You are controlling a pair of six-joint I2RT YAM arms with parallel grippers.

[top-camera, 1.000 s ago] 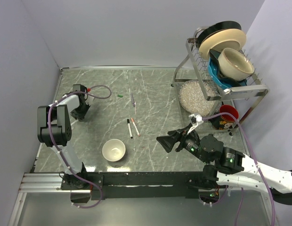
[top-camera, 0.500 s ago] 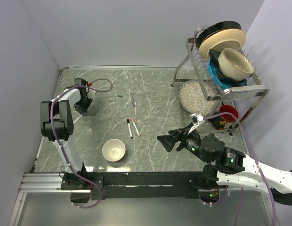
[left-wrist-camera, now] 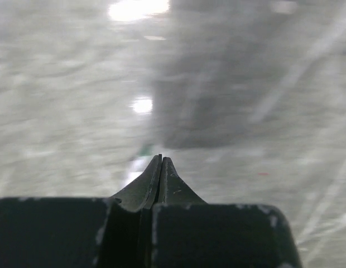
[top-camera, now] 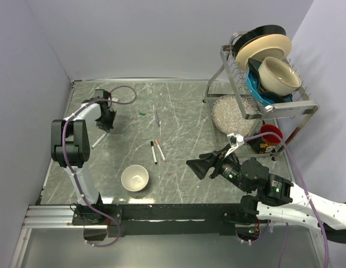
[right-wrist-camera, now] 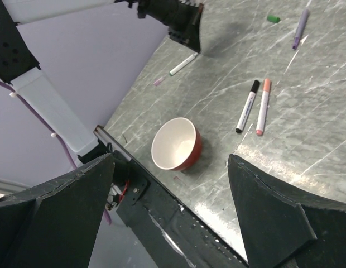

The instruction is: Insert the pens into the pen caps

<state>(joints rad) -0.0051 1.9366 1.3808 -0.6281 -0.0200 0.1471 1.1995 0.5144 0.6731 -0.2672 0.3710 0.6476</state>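
Your desk (top-camera: 184,106) is green-grey marble with pale veins, boxed in by plain lilac walls (a dish rack (top-camera: 262,84) stands at the far right). A black-tipped pen (top-camera: 153,152) and a red-tipped pen (top-camera: 160,150) lie side by side mid-desk. A green-tipped pen (top-camera: 99,140) lies near the left tool (top-camera: 107,119), which is pressed fully shut on nothing. A green cap (top-camera: 142,114) sits apart, farther back. The right tool (top-camera: 196,167) gapes wide and holds nothing.
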